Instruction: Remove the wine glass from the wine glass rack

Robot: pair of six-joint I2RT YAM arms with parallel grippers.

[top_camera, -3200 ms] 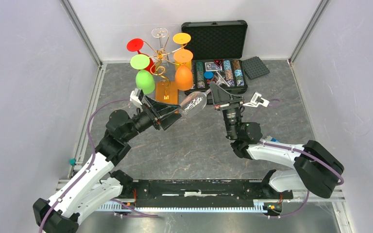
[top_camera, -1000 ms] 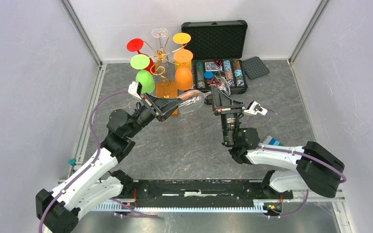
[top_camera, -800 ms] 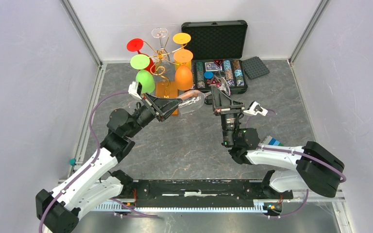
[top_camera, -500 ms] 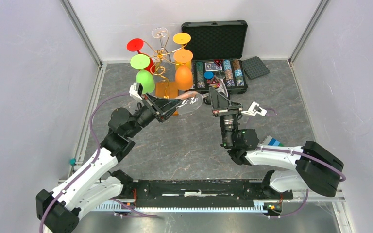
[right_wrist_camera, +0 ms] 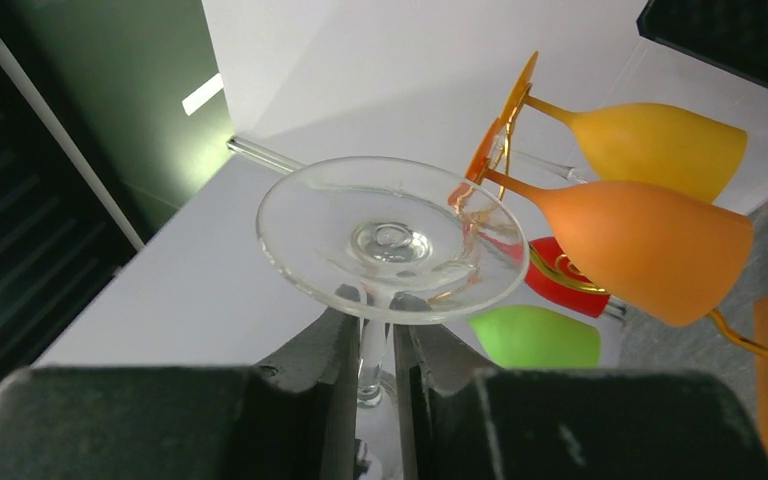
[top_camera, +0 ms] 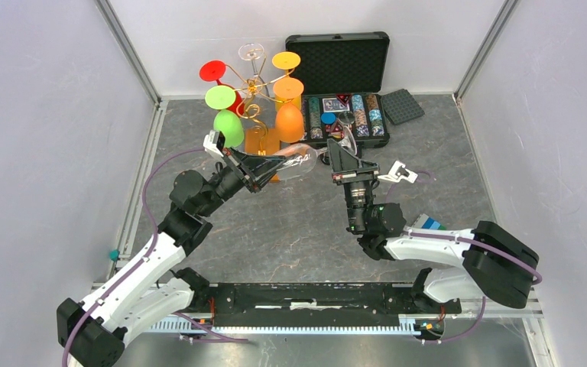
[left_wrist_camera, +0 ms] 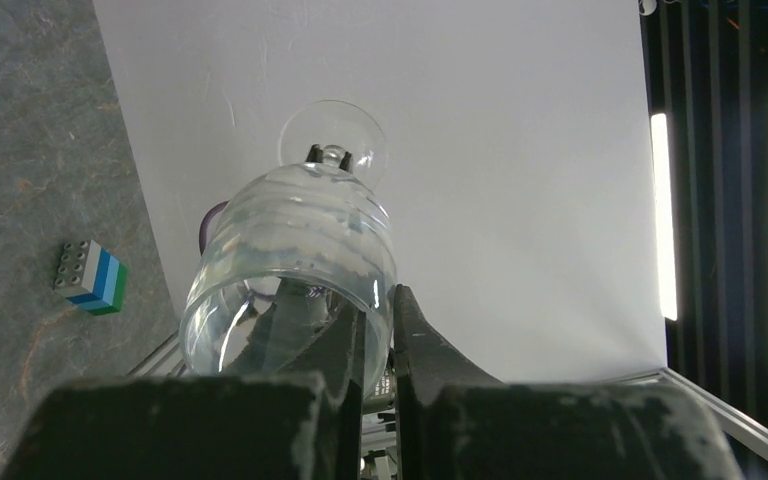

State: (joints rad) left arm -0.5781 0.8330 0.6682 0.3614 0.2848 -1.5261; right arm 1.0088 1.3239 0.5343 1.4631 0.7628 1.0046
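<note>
We see a grey stone-patterned table [top_camera: 290,229] between white walls. At its far edge an open black chip case [top_camera: 340,65] holds rows of chips, and a dark foam pad [top_camera: 402,105] lies just right of it. Left of the case stands the wine glass rack [top_camera: 262,141], golden wire curls on an orange wooden base. Hanging on it are a green glass [top_camera: 228,128], an orange glass [top_camera: 289,121], a yellow glass [right_wrist_camera: 660,145], a red one [top_camera: 212,71] and a clear glass [top_camera: 251,52] at the far top.

The wine glass [top_camera: 294,160] of the task is off the rack. It lies roughly on its side in the air, just near and right of the rack's base, between the two arms. Its bowl points left and its foot points right.

The left gripper [left_wrist_camera: 378,340] pinches the bowl's wall at the rim. In the left wrist view one finger shows through the glass, inside the bowl, and the other finger [left_wrist_camera: 415,345] presses from outside.

The right gripper [right_wrist_camera: 375,340] is opening, its fingers slightly apart around the stem, just below the round foot [right_wrist_camera: 390,235].

A small toy block [top_camera: 426,222], blue, white and green, lies on the table by the right arm, well apart from the glass.
</note>
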